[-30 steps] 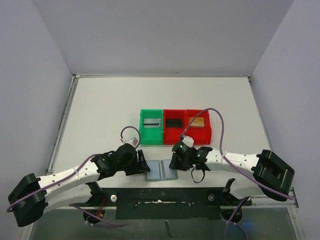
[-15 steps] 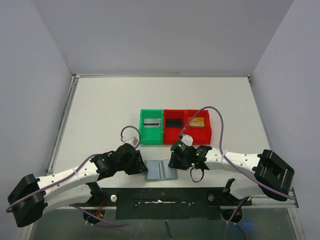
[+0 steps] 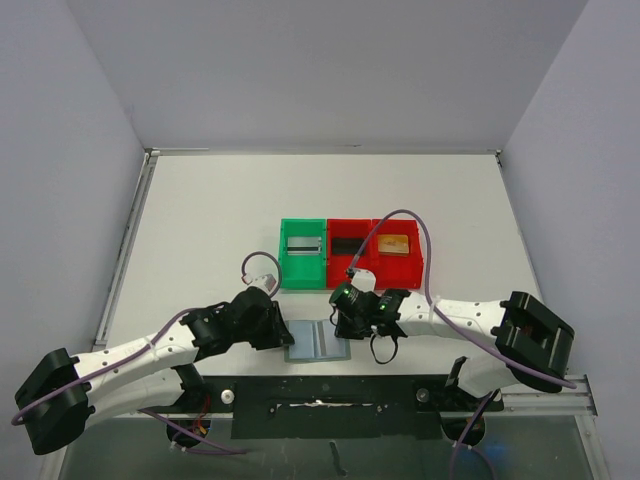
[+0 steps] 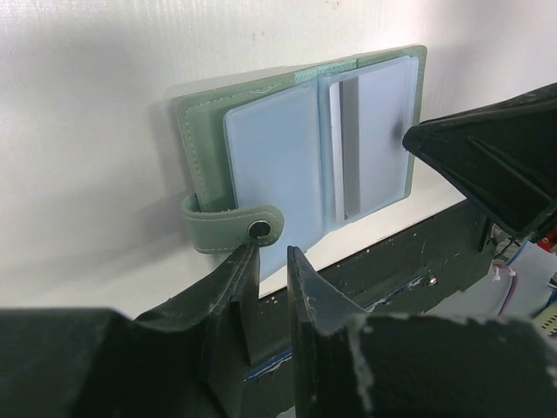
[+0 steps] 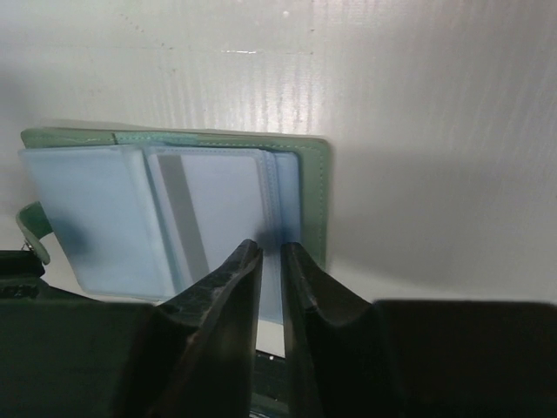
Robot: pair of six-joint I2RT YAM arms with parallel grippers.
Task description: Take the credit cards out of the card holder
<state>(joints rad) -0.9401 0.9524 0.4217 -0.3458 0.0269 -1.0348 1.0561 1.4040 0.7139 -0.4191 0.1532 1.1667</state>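
Two grippers were down at the near edge of the table [image 3: 220, 210], one on each side of the card holder [image 3: 318, 341], which lay opened flat just in front of the arm bases. And look at the left gripper [image 3: 287, 333]: it sat at the holder's left edge, low and almost level with the surface. From its own wrist camera the fingers [image 4: 239, 287] stood with only a narrow slit between them, tips right up against the green strap and its metal snap [image 4: 258, 230]. Whether they pinched anything could not be told. Over on the other side, the right gripper [image 3: 340, 325] pressed in at the holder's right edge. Its wrist view showed both fingers [image 5: 231, 287] close together, with a thin gap, tips reaching the near edge of the right-hand panel. Again it could not be told if an edge was caught between them. Inside the holder, two pale blue clear pockets lay side by side within the grey-green cover, and a credit card [image 5: 218, 205] with a grey stripe sat tucked in the right pocket. Behind it all, well clear of the action, three bins stood in a row touching one another: a green bin [image 3: 303, 268] on the left with a flat grey piece inside, a middle red bin [image 3: 348, 268] holding something dark, and a right red bin [image 3: 397, 266] holding something tan. Purple cables looped up from both wrists.
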